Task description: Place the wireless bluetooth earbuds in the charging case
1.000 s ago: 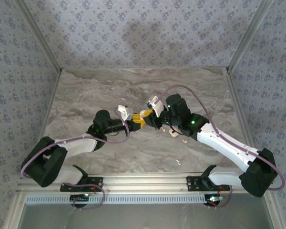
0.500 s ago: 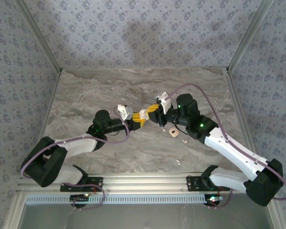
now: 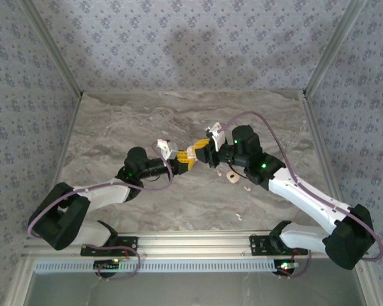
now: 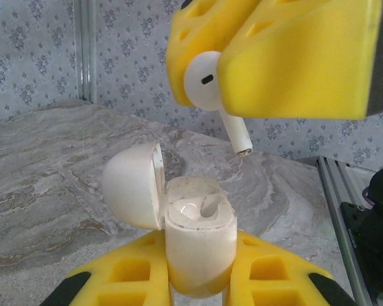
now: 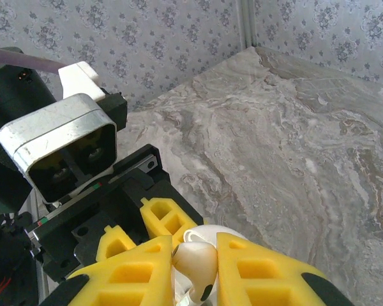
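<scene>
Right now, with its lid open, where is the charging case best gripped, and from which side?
Grip the charging case by its lower body, from below, as the left gripper does. The lid hangs open to one side at the top and the sockets face up, so a low grip probably leaves both free for the earbud above.

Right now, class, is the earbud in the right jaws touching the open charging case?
Apart. In the left wrist view the earbud hangs above the charging case, background showing between stem tip and rim.
</scene>
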